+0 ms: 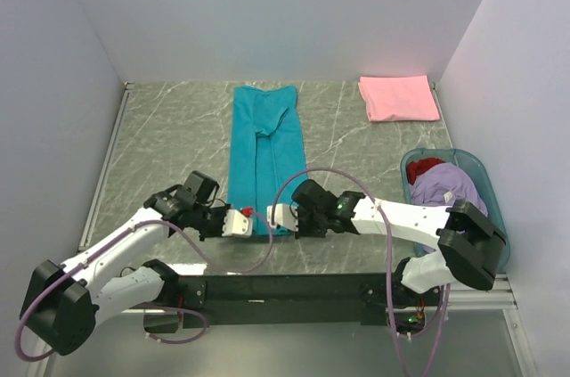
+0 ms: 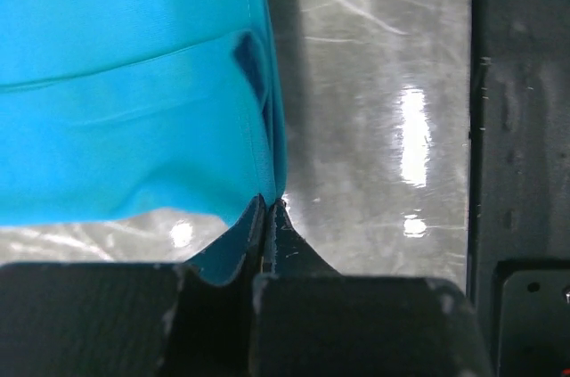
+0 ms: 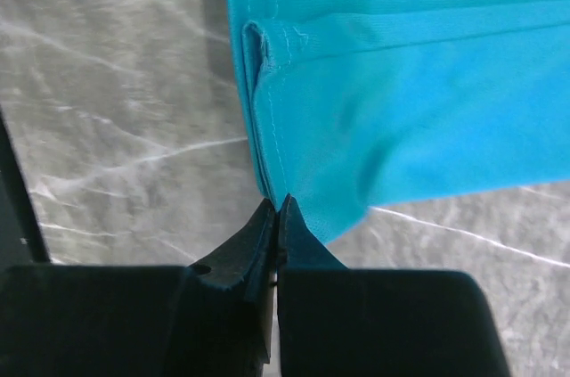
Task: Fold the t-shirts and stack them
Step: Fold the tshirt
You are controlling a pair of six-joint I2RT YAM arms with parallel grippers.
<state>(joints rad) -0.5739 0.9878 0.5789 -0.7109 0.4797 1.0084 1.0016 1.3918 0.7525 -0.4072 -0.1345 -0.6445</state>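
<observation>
The teal t-shirt (image 1: 263,150) lies on the table as a long narrow strip, folded lengthwise. My left gripper (image 1: 242,221) is shut on its near left corner, seen in the left wrist view (image 2: 267,203) with the cloth (image 2: 134,83) pinched between the fingers. My right gripper (image 1: 274,214) is shut on its near right corner, seen in the right wrist view (image 3: 276,208) with the cloth (image 3: 401,83) rising from the jaws. A folded pink t-shirt (image 1: 398,97) lies at the back right. A lavender t-shirt (image 1: 450,188) and a red one (image 1: 426,167) sit crumpled in the basket.
A teal plastic basket (image 1: 494,199) stands at the right edge of the table. White walls close in the back and both sides. A dark rail (image 1: 294,288) runs along the near edge by the arm bases.
</observation>
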